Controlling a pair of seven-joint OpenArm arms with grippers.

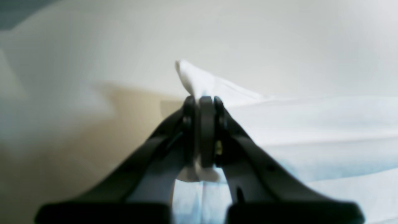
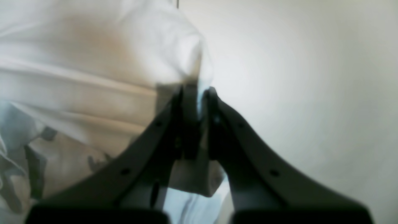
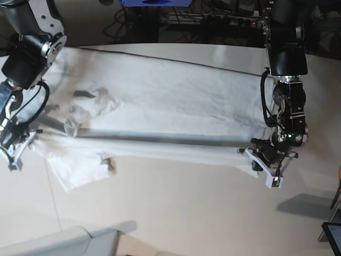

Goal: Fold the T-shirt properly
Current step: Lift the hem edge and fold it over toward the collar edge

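The white T-shirt [image 3: 160,96] lies spread across the pale table [image 3: 186,213], with a long fold pulled taut from side to side. At the right of the base view my left gripper [image 3: 249,153] is shut on the shirt's edge. Its wrist view shows a peak of white cloth [image 1: 192,77] sticking out past the closed left gripper [image 1: 202,102]. At the left of the base view my right gripper [image 3: 25,141] is shut on the other end. The right wrist view shows the right gripper [image 2: 196,93] pinching T-shirt cloth [image 2: 93,77] that bunches to its left.
Cables and a power strip [image 3: 224,21] run along the far side behind the table. A pale rounded object [image 3: 64,240] sits at the near left corner. A dark screen edge [image 3: 333,234] shows at the far right.
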